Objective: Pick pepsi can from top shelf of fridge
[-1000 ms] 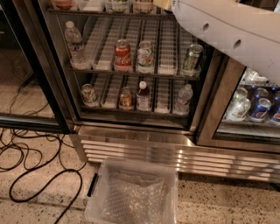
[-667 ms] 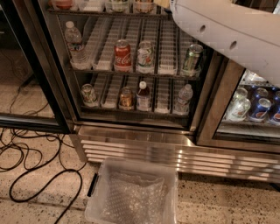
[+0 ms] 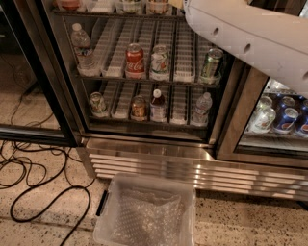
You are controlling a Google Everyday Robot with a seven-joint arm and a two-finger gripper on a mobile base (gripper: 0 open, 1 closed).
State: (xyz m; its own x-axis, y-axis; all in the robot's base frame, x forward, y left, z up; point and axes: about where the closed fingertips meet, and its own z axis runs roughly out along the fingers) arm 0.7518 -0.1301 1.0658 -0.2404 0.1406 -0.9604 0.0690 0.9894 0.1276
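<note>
One white arm (image 3: 250, 38) is reaching in from the right toward the right end of the top shelf (image 3: 110, 13) of the fridge (image 3: 149, 158). Pincer is sitting out of frame past the upper edge, so cannot tell how open it is or whether it is holding anything. Pepsi can is showing in the right-hand fridge section, below the arm, but cannot tell whether that is the one to go for or whether another is hiding behind the arm. Step is looking like the approach. Next move is calling for lining up on the blue can, not the red can (image 3: 134, 60) or green can (image 3: 212, 62) one rack down.
</note>
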